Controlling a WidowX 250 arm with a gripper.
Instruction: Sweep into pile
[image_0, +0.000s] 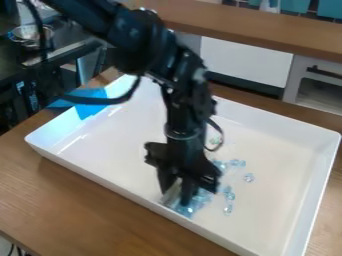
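Observation:
The black gripper (177, 191) points down into the white tray (113, 150), low over its floor near the front wall. A pale, flat piece (172, 194) is held between its two fingers, its lower end at the tray floor. Clear bluish pieces (194, 202) lie clustered right beside the fingertips, partly hidden by the gripper. More of these pieces (229, 195) are scattered to the right, with a few farther back (237, 163) and a single one (249, 177) apart.
Raised white walls surround the tray, which stands on a brown wooden table (87, 200). Blue tape (90, 102) covers part of its back-left wall. Behind are a wooden counter (267, 30) and white cabinets (244, 60); dark equipment and a metal bowl (27, 34) stand at upper left.

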